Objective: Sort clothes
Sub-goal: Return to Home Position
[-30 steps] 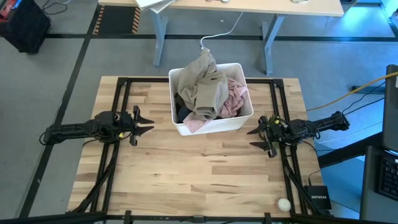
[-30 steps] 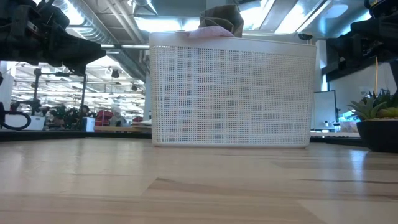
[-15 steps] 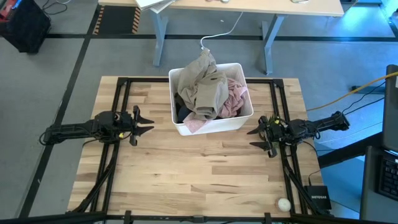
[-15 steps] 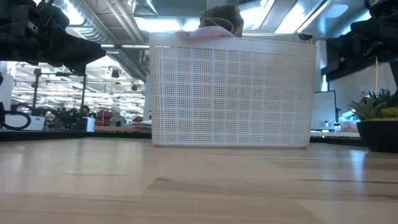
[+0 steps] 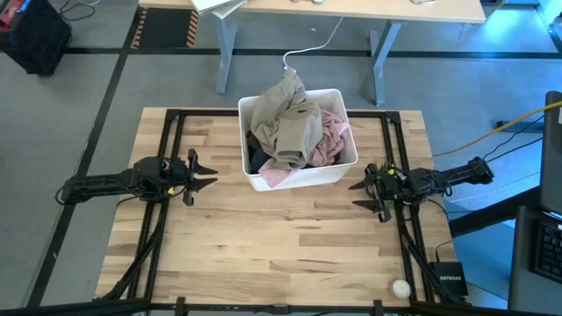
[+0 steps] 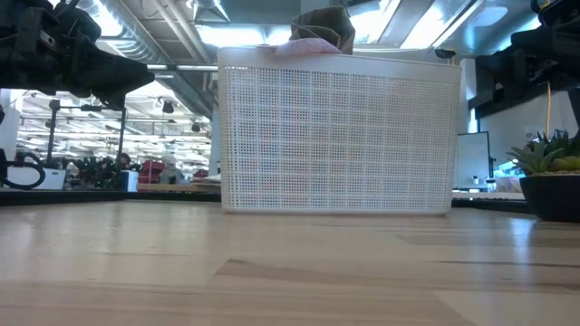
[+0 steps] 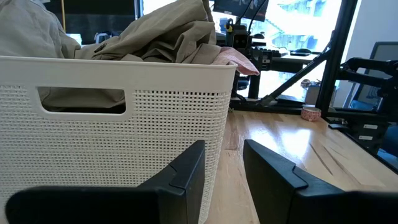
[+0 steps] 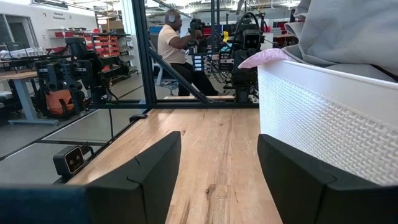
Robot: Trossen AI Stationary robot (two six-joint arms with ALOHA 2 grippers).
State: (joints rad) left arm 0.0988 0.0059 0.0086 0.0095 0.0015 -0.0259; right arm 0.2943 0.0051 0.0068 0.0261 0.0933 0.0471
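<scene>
Left gripper (image 5: 209, 173): fingers partly apart, holds nothing, hovers just left of the bin (image 5: 299, 178).
Right gripper (image 5: 358, 193): fingers about half apart, holds nothing, hovers just right of the bin.
Clothes (image 5: 294, 132): all piled in the bin, at the worktop's (image 5: 281, 237) far middle; khaki on top, pink at the right side, black at the left.
Person (image 8: 172, 43): sits in the room behind.

One readable label — on a small black box

The black box (image 5: 449, 283) at the table's near right corner carries white lettering that looks like "NETGEAR" — nothing else can be read.
</scene>
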